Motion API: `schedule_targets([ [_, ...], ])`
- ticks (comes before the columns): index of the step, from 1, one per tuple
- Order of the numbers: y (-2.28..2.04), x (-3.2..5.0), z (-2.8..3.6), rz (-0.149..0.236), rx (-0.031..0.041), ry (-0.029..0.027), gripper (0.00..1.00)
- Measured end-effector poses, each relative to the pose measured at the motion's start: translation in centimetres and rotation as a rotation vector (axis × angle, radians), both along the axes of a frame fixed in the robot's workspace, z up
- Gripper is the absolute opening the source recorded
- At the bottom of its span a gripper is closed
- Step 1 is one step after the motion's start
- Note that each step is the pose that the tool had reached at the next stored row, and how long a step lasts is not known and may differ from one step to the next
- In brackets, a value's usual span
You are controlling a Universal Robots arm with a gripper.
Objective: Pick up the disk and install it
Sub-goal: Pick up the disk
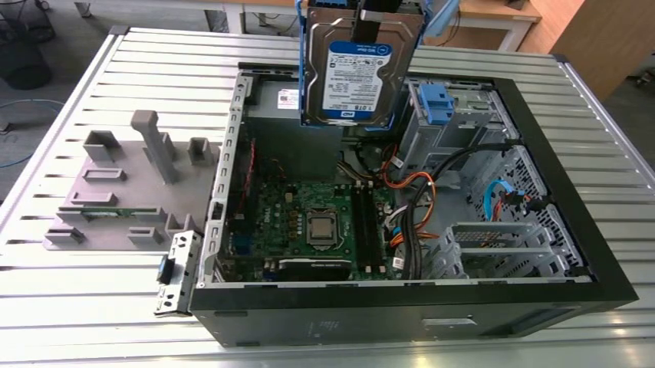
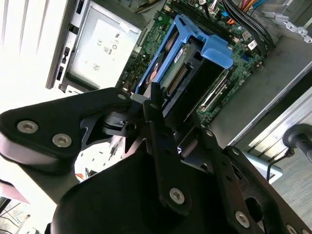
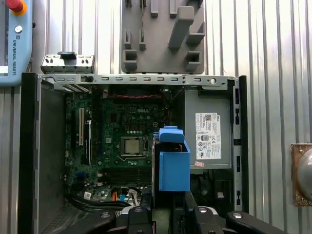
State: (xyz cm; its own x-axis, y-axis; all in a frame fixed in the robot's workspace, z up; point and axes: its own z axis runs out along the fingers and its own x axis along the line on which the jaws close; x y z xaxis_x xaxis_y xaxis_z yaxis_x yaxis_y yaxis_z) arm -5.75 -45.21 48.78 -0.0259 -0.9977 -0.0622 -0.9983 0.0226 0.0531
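over the slatted table (image 1: 103,307), fingers (image 1: 369,29) hold the disk (image 1: 358,80).

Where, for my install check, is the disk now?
The disk hangs upright in the gripper above the open computer case, top centre of the exterior view, to the exterior view's left of the blue latch.
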Motion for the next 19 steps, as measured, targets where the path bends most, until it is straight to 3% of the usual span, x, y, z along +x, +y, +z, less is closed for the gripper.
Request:
schedule_targets([
  [5, -0.05, 0.00, 0.01, 0.000, -0.0014, 0.0000, 0.35],
  [10, -0.28, 0.00, 0.00, 0.000, -0.0111, 0.0000, 0.35],
  [19, -1.20, 0.00, -0.01, 0.000, -0.0207, 0.0000, 0.35],
])
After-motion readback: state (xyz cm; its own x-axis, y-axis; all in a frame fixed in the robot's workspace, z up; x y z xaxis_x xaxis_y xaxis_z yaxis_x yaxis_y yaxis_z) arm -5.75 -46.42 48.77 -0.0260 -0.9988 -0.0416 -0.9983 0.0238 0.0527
